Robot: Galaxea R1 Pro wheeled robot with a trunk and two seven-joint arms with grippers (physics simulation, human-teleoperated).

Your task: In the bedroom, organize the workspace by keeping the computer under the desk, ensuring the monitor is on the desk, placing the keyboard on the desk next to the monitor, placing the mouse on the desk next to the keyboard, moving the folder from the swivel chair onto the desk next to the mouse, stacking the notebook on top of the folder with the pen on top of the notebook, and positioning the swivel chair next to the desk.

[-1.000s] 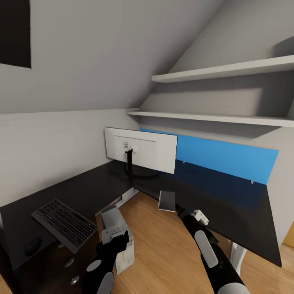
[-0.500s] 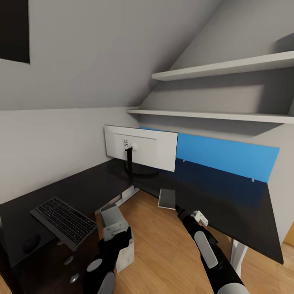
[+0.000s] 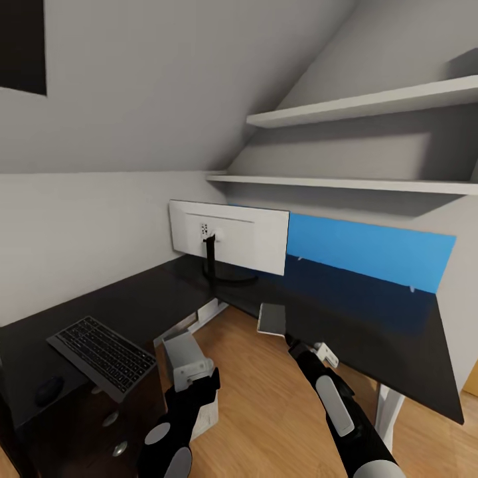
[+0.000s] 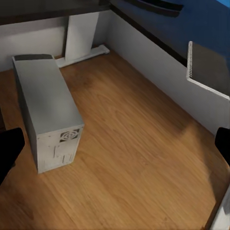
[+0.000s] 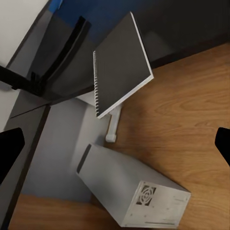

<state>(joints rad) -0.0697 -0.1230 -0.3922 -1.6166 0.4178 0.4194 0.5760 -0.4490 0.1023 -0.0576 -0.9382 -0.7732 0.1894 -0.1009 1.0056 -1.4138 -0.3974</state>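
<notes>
The white-backed monitor (image 3: 229, 238) stands in the corner of the black desk (image 3: 133, 305). On the desk's left wing lie the keyboard (image 3: 99, 355) and the mouse (image 3: 49, 390). The grey notebook (image 3: 272, 318) (image 5: 122, 64) rests on the desk's inner edge and overhangs the floor. My right gripper (image 3: 296, 345) (image 5: 115, 148) is open just short of it, holding nothing. The computer (image 3: 188, 364) (image 4: 48, 117) stands on the wooden floor in the desk's inner corner. Above it, my left gripper (image 3: 201, 392) (image 4: 115, 146) is open and empty. Folder, pen and swivel chair are out of view.
A bright blue panel (image 3: 372, 252) stands along the wall behind the desk's right wing. Two white shelves (image 3: 358, 109) hang above it under the sloped ceiling. Drawers with round knobs (image 3: 109, 419) sit under the keyboard side. A white desk leg (image 4: 81, 36) stands behind the computer.
The whole picture has slid slightly, so the camera moved. My left gripper has shifted a little up and right over the computer. The right arm and notebook look unchanged.
</notes>
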